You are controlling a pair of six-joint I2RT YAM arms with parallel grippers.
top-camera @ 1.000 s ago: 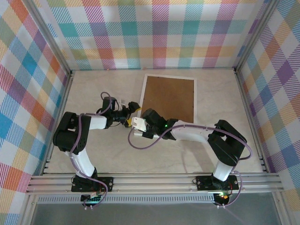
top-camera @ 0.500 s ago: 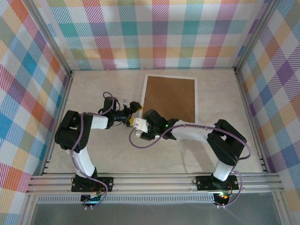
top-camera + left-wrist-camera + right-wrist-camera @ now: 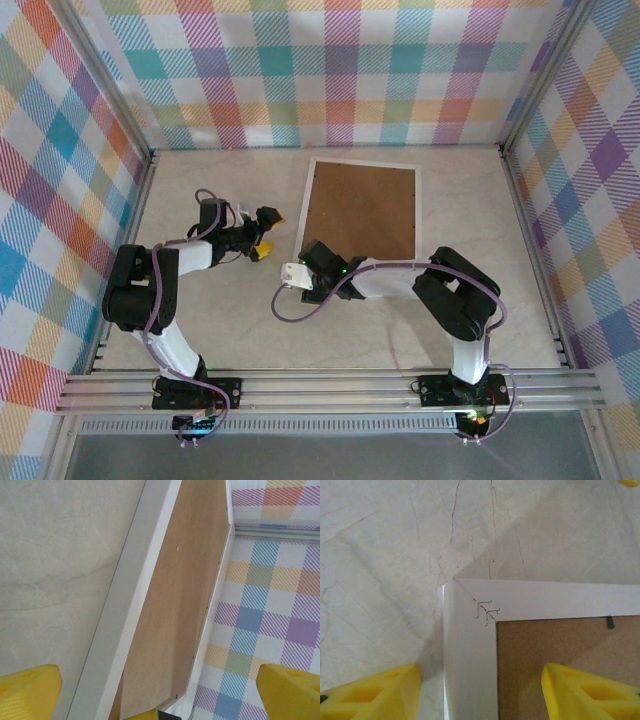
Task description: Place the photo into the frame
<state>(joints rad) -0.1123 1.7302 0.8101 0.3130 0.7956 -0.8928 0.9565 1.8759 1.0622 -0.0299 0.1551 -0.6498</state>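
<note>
The frame (image 3: 470,650) lay back-up on the counter (image 3: 220,320) (board (image 3: 360,210) showing); we had the right jaws open astride its corner, seemingly to lift it, the left jaws open nearby

White-black arms (image 3: 385,283), purple cables (image 3: 275,305) — yellow gripper fingers (image 3: 375,692).

The large rectangular white-bordered picture frame (image 3: 362,163) is lying back-up on the pale marbled desk (image 3: 220,320), right of centre and near the far wall, with its brown backing board (image 3: 360,210) sitting inside the border. The left gripper (image 3: 269,235) is hovering just left of the frame's left edge. The right gripper (image 3: 480,695) is straddling the frame's near-left corner, 1 finger over the desk and 1 over the board.
</note>
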